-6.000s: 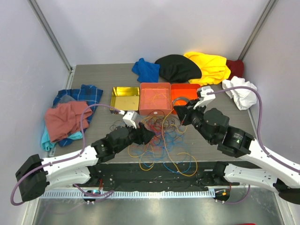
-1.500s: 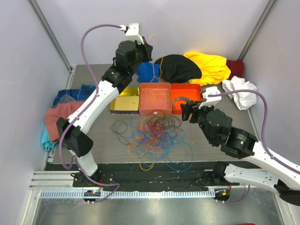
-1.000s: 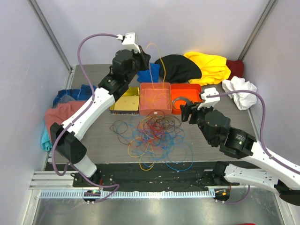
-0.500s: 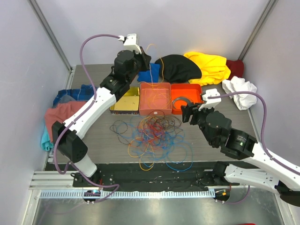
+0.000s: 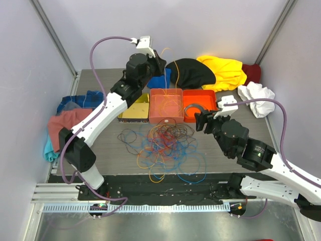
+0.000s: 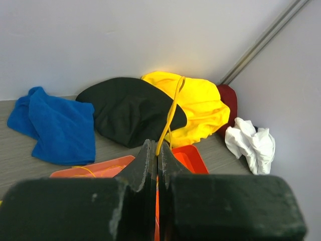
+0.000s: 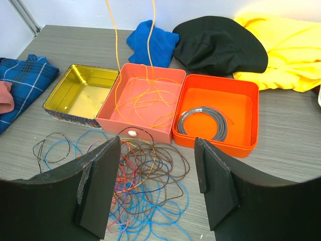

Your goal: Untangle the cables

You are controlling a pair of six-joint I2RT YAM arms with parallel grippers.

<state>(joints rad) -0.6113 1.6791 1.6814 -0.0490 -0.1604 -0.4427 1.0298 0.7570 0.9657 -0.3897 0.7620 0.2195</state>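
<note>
Dangling from left gripper (image 6: 157, 152), one orange cable (image 6: 170, 113)

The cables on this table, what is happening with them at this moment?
The left gripper is raised high at the back of the table, shut on one orange cable. The cable hangs down from it into the salmon box, where its lower part lies in loose loops. The right gripper is open and holds nothing; it hovers well above the table, by the red-orange box with the grey cable coil. Most of the cables are not yet separated.
</note>
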